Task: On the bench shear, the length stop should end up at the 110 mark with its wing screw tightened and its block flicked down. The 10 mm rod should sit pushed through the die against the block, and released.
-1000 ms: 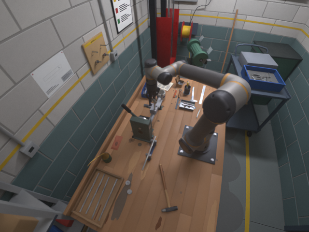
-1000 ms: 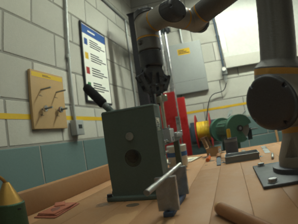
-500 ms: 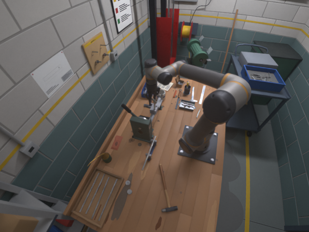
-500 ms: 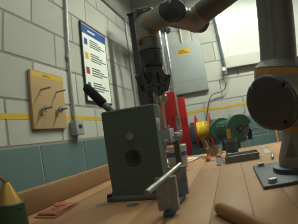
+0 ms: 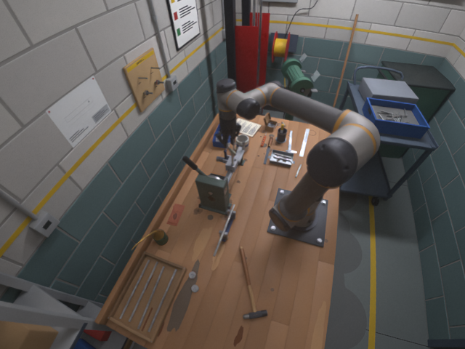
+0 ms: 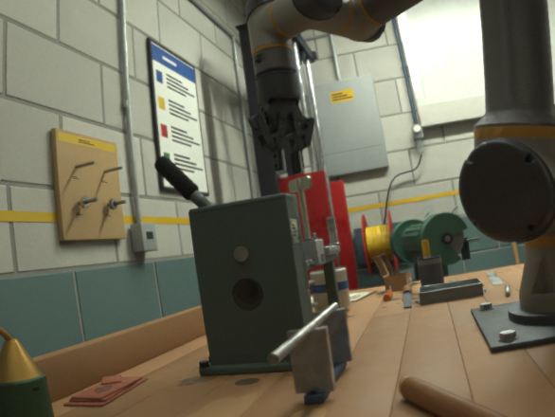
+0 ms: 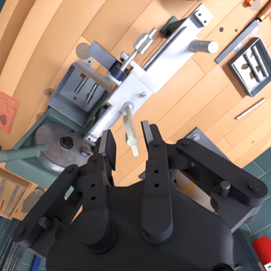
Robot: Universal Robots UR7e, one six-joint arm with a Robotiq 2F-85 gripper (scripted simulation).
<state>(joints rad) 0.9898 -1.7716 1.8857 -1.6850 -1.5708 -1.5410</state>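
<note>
The length stop (image 7: 130,92) is a pale carriage on a rail behind the green bench shear (image 5: 213,189) (image 6: 248,279). Its wing screw (image 7: 131,131) (image 6: 300,185) stands upright on the carriage. Its grey block (image 7: 101,56) sits at the carriage's far side. My gripper (image 7: 126,139) (image 6: 282,125) (image 5: 229,137) hangs just above the wing screw, open and holding nothing. A steel rod (image 6: 303,333) (image 5: 224,228) rests on a small support in front of the shear's die hole (image 6: 247,294).
The robot's base plate (image 5: 298,221) is bolted to the bench right of the shear. A hammer (image 5: 251,285) lies near the front edge. A wooden tray of rods (image 5: 148,293) sits at the front left. A metal tray (image 7: 250,67), files and small tools lie behind the rail.
</note>
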